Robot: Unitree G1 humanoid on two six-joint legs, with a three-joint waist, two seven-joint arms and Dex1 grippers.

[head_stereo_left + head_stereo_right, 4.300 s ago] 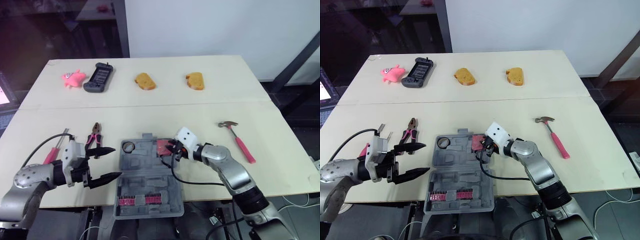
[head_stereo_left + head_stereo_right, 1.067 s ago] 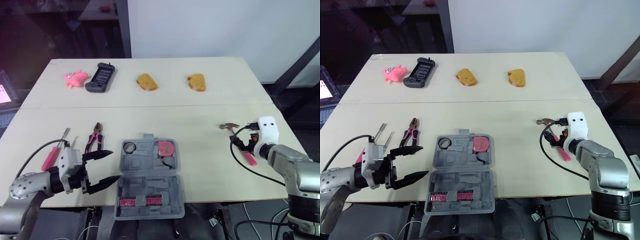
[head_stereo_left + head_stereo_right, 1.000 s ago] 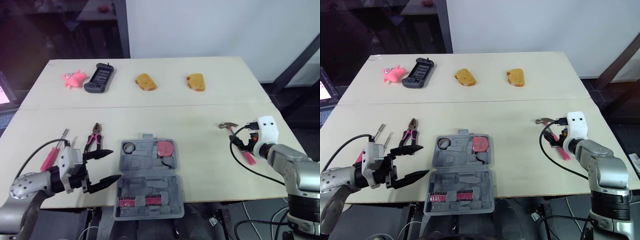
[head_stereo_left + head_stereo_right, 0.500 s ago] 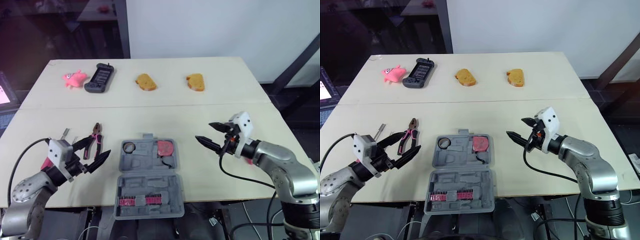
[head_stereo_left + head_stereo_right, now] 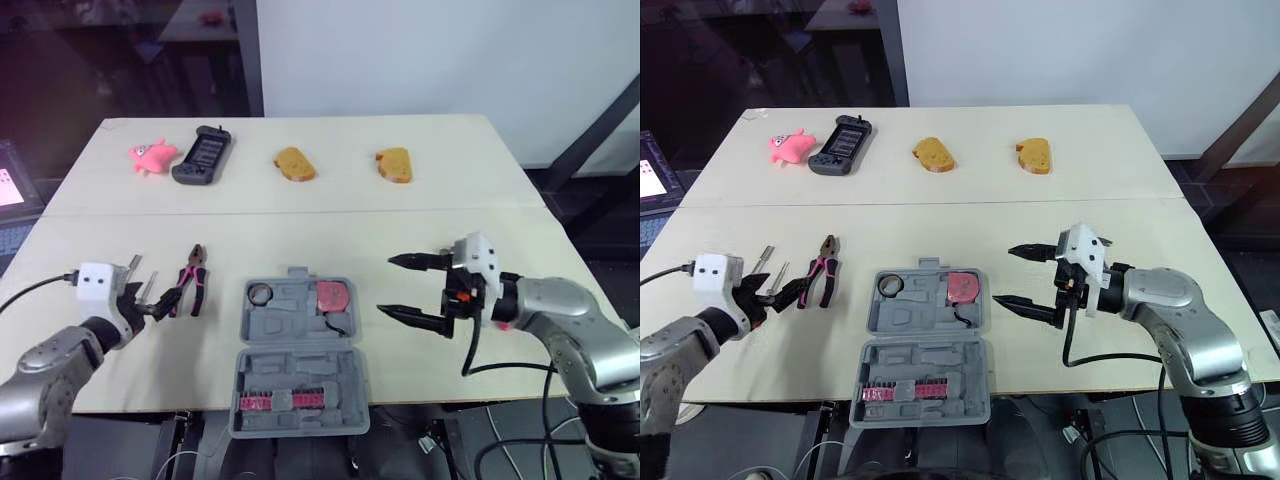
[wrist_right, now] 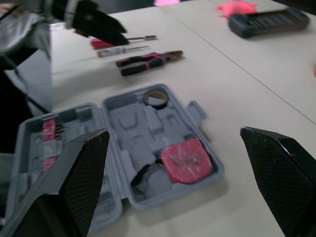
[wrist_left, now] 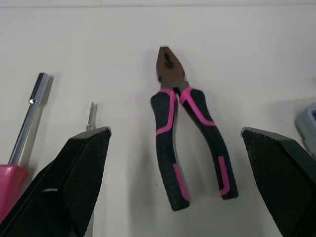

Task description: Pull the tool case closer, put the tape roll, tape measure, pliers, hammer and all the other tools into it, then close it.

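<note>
The grey tool case [image 5: 300,372] lies open at the table's near edge. A tape roll [image 5: 259,294] and a red tape measure [image 5: 331,295] sit in its far half. The pink-handled pliers [image 5: 190,280] lie left of the case, with two screwdrivers [image 5: 762,262] further left. My left gripper [image 7: 175,132] is open just short of the pliers' handles and holds nothing. My right gripper [image 5: 386,284] is open and empty, right of the case, its fingers pointing at it. My right wrist hides most of the hammer; a bit of pink handle [image 5: 497,322] shows.
Along the far edge lie a pink toy [image 5: 150,156], a dark handheld device [image 5: 203,154] and two bread pieces [image 5: 294,163] [image 5: 394,163]. A row of pink bits [image 5: 270,402] sits in the case's near half. A seam crosses the table behind the tools.
My right gripper has left the hammer and swung left toward the case. My left gripper has drawn back to the left and turned to face the pliers.
</note>
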